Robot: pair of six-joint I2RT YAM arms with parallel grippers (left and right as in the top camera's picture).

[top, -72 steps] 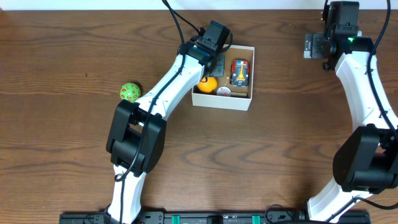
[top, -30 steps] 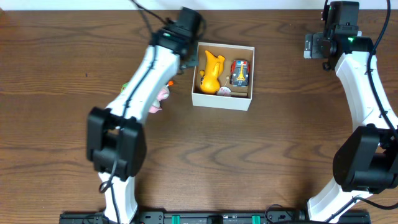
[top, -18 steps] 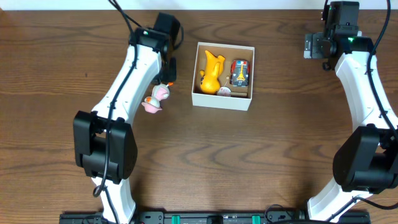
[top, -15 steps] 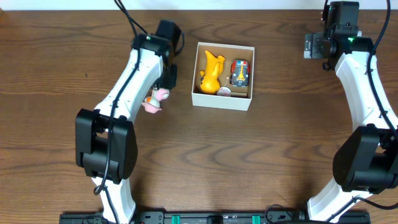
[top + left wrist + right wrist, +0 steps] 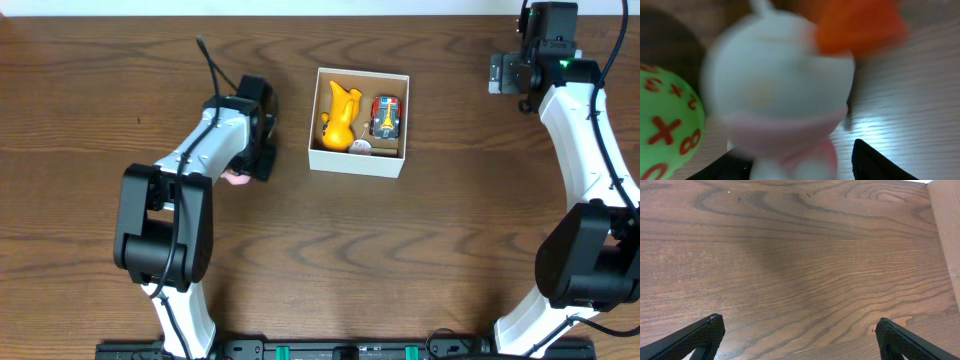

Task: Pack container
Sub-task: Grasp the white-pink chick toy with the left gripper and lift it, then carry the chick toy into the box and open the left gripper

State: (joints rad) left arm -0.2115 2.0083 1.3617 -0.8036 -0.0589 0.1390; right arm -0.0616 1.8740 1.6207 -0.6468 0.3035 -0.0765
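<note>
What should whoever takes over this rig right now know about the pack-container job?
Left gripper: down at the white and pink toy, a finger on either side; the view is blurred, so the grip cannot be told.
Right gripper: open, empty, over bare table, off to the side.
Done: the container holds a yellow toy and a toy car.
Left: the white and pink toy and the green number ball beside it are outside the container; both need packing.

Wood-grain table (image 5: 800, 265) between widely parted black jaws.
</note>
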